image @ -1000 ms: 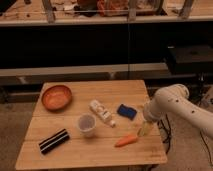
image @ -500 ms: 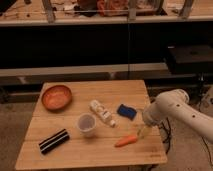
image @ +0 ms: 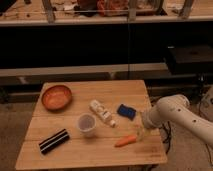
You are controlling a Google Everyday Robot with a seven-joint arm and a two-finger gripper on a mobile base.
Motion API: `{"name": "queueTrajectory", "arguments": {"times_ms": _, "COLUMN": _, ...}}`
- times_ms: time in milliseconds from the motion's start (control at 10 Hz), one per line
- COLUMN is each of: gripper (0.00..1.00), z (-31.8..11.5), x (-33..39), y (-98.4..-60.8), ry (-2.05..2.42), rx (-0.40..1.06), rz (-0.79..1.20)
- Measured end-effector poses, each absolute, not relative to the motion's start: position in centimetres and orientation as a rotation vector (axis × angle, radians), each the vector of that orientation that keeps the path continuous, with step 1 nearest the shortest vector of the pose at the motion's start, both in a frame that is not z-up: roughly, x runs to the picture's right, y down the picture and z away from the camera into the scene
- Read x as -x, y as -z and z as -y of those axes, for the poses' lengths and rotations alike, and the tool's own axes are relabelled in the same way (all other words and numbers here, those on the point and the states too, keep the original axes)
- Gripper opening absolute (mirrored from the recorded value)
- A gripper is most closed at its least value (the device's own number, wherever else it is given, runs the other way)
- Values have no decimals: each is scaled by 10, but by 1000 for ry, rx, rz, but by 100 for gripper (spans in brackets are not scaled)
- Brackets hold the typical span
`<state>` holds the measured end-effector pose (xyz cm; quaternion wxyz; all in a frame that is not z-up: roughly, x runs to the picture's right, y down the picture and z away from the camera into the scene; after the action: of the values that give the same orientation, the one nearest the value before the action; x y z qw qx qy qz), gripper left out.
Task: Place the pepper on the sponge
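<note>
Camera view: the pepper [image: 125, 141] is a small, slender orange vegetable, tapered like a carrot, lying flat near the front edge of the light wooden slatted table [image: 100, 156]. Its thicker end points toward the gripper [image: 141, 132]. No stem detail can be made out. The gripper hangs from the white, rounded arm [image: 172, 111] over the table's right-hand part as pictured. Its fingers are spread apart and nothing is held between them. The pepper lies just beside the gripper, on its picture-left side and slightly nearer the table front; whether the fingertips touch it cannot be told. The sponge [image: 126, 111], a small dark blue rectangular soft block, lies near the gripper, farther back on the table and slightly to picture-left, apart from the pepper. Farther to picture-left of the gripper lie a white tube-like bottle [image: 102, 112] on its side and a pale upright cup [image: 86, 124]. Well apart from the gripper on that side are a black block with white stripes [image: 54, 141] at the front and a round orange-brown bowl [image: 56, 96] at the back. Compared with one second earlier, the arm has sunk slightly and the gripper has shifted a little closer to the pepper. The fingers remain spread. The pepper, the sponge and all other items lie where they were.
</note>
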<state>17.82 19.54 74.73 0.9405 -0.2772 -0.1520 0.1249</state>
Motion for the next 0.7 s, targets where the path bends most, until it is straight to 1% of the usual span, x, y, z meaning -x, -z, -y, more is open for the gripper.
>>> {"name": "queueTrajectory", "arguments": {"times_ms": 700, "gripper": 80, "z": -215, "x": -168, "y": -765, "ry": -316, "rx": 609, "rz": 353}}
